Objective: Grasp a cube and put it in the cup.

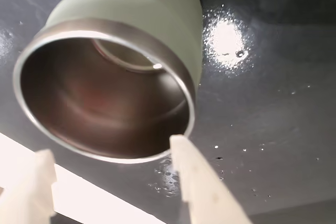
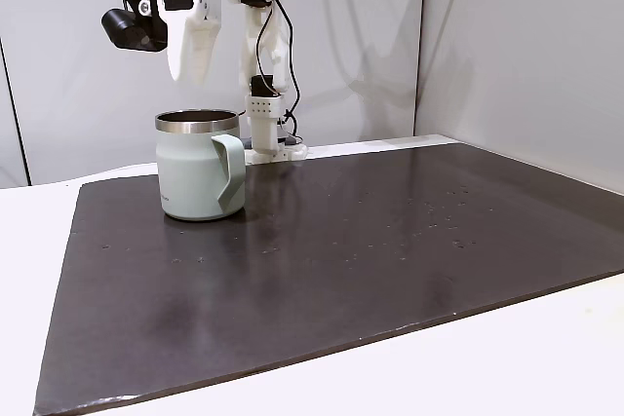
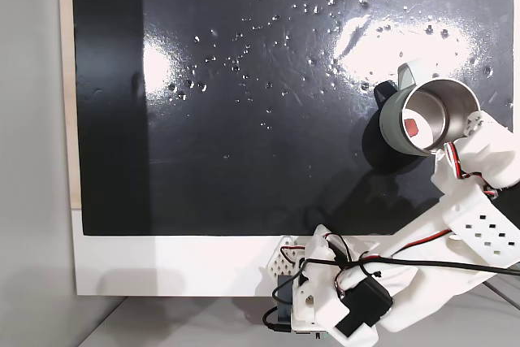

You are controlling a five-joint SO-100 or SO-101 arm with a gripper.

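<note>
The pale mint-green cup [image 2: 193, 180] with a steel rim stands upright on the dark mat, handle toward the camera in a fixed view. Seen from above, the tiny reddish-orange cube [image 3: 412, 128] lies inside the cup [image 3: 390, 116]. My gripper [image 2: 189, 73] hangs just above the rim, pointing down. The wrist view looks into the cup [image 1: 142, 3]: its steel inside holds a faint reddish glow, but I cannot make out the cube itself. Both white fingers of my gripper [image 1: 111, 148] are spread apart, open, with nothing between them. In the view from above, my gripper [image 3: 457, 137] sits over the cup's right edge.
The dark mat [image 2: 370, 241] covers most of the white table and carries small water droplets [image 3: 244, 54]. The arm's base [image 2: 263, 138] stands right behind the cup. Walls close off the back and the right side.
</note>
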